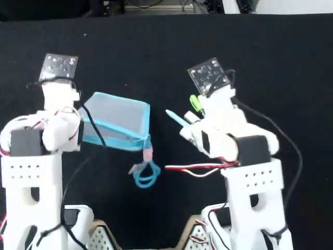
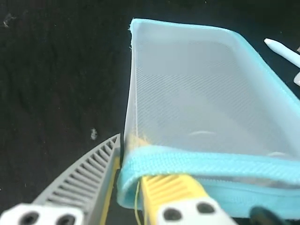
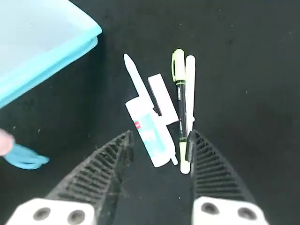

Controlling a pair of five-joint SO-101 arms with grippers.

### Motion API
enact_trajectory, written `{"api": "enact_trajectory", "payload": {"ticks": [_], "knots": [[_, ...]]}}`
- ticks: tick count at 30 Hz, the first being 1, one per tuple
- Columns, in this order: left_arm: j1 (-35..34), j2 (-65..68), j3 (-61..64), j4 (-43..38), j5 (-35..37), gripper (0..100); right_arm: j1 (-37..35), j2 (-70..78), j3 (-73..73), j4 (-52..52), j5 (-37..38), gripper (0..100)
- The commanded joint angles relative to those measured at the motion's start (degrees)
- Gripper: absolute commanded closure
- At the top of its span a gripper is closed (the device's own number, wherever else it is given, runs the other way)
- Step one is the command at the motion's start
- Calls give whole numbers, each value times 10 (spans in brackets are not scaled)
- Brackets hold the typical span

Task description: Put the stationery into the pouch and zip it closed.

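Note:
A light-blue mesh pouch [image 1: 117,122] stands on the black table, held up at its zipper rim by my left gripper [image 2: 126,159]. The yellow finger [image 2: 168,187] sits under the teal rim and the grey finger [image 2: 89,173] outside it, shut on the pouch [image 2: 201,93]. The stationery lies to the pouch's right: a white pen [image 3: 134,77], a white eraser [image 3: 162,98], a white tube with a teal label [image 3: 149,133], a green-capped pen [image 3: 179,103] and another white pen [image 3: 190,84]. My right gripper [image 3: 159,140] hangs open just above them.
A blue cord loop [image 1: 146,174] with a pink tag trails from the pouch's corner toward the front. Red and white cables [image 1: 197,169] run from the right arm's base. Black cloth covers the table.

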Motion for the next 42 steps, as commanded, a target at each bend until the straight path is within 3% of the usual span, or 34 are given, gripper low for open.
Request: {"api": "enact_trajectory", "payload": {"ticks": [1, 9, 17, 30, 42], "knots": [[-2, -45, 57, -43, -19, 970, 9, 5, 39, -63, -4, 812], [-3, -105, 119, -60, -15, 970, 30, 129, 37, -129, 4, 812], [-3, -144, 202, -102, 20, 970, 26, 307, -17, -132, 156, 859], [-3, -149, 227, -106, 20, 970, -46, 490, -102, -164, 167, 850], [-3, -149, 228, -105, 20, 970, 23, 562, -103, -200, 218, 866]]}}
